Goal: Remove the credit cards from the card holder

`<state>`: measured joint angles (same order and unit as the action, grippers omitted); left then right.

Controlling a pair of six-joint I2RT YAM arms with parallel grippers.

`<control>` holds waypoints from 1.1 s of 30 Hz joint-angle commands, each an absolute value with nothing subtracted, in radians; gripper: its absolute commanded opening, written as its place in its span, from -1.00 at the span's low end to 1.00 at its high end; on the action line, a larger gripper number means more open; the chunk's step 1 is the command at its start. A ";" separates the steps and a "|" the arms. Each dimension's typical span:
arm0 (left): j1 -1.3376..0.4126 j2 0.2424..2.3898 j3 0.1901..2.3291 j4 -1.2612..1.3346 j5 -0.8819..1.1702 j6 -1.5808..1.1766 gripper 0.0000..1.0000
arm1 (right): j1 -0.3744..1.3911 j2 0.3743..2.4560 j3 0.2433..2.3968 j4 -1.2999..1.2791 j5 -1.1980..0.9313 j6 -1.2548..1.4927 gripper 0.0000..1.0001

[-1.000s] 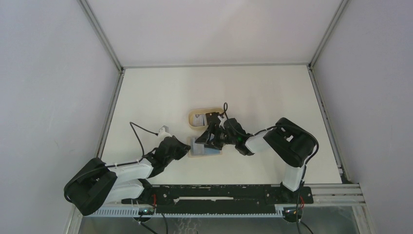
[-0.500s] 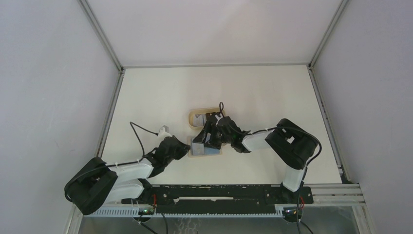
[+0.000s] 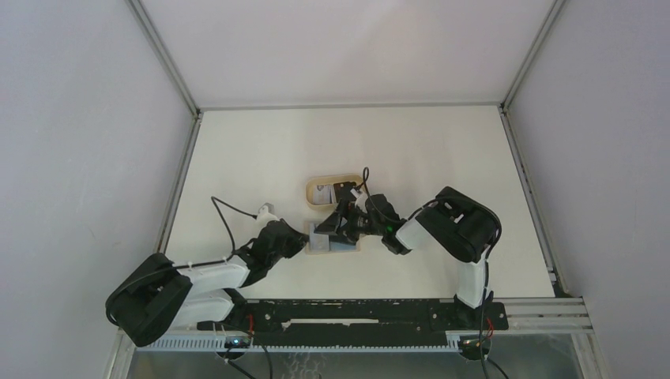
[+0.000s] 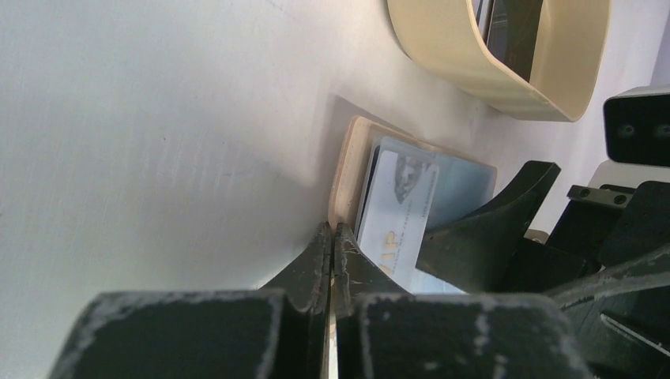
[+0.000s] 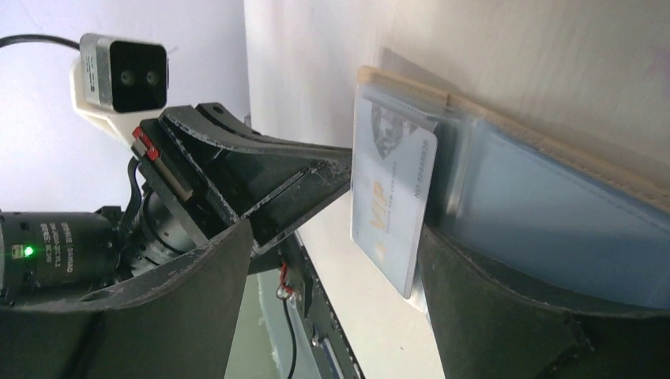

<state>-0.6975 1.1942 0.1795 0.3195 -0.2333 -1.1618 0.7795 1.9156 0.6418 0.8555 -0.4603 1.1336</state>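
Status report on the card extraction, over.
Left end effector shut, tips at the edge of the tan fold-over card holder. Right end effector open, straddling the pale grey-blue VIP card, partly out of its pocket. No obstruction seen.

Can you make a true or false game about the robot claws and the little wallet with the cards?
1. A pale VIP card sticks partly out of the card holder. True.
2. The right claw is squeezed shut. False: it is open, with one finger on each side of the card.
3. The left claw is pinched shut at the card holder's tan edge. True.
4. The oval tray has nothing in it. False: a dark flat thing is inside.
5. The card holder lies inside the tray. False: it lies on the table, beside the tray.
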 commanded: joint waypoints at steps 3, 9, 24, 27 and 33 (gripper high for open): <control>-0.701 1.259 0.146 0.088 -0.212 -1.116 -1.00 | 0.788 1.941 0.613 1.004 -0.563 1.181 0.68; -0.701 1.261 0.145 0.090 -0.211 -1.118 -1.00 | 0.789 1.920 0.612 1.004 -0.554 1.174 0.67; -0.702 1.253 0.141 0.092 -0.210 -1.119 -1.00 | 0.795 1.980 0.743 0.906 -0.535 1.170 0.66; -0.702 1.253 0.139 0.092 -0.209 -1.119 -1.00 | 0.799 1.980 0.754 0.897 -0.542 1.173 0.66; -0.701 1.255 0.139 0.093 -0.209 -1.119 -1.00 | 0.791 1.959 0.743 0.869 -0.563 1.165 0.65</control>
